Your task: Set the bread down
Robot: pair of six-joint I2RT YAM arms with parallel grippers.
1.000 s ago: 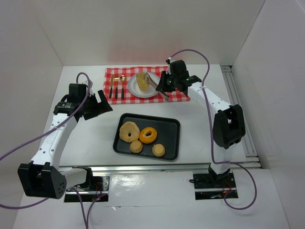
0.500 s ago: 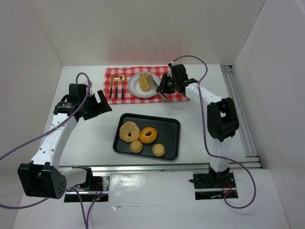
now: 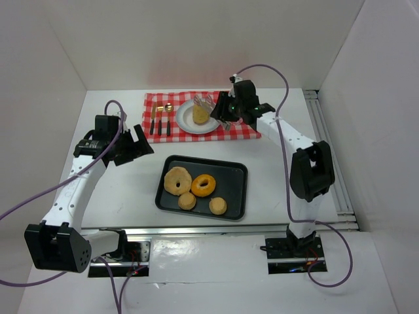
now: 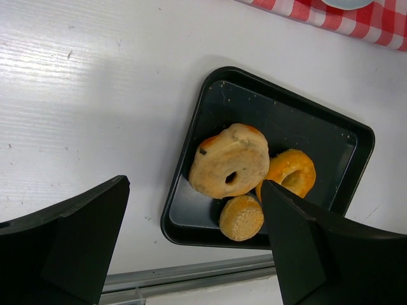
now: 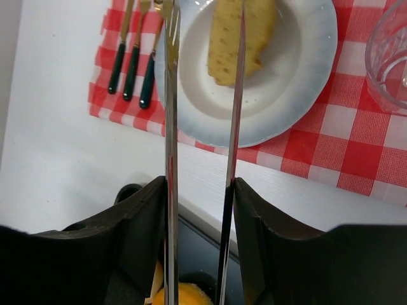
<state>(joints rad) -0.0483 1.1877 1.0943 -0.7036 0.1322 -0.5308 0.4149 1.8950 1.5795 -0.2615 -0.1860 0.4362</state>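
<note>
Right hand [image 5: 202, 38]: fingers spread, gripping metal tongs, hovering over the white plate [image 5: 299, 95]. Bread [image 5: 238, 35]: lying on that plate, just beyond the fingertips. Left hand [image 4: 191, 248]: hanging spread above the desk beside the black tray [image 4: 318, 136].

No readable text, label or number anywhere.

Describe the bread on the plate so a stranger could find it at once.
Find the red checked cloth at the table's far edge. On it sits a white plate, right of the cutlery. The bread is the pale yellow slice there, unlike the round pastries in the black tray.
</note>
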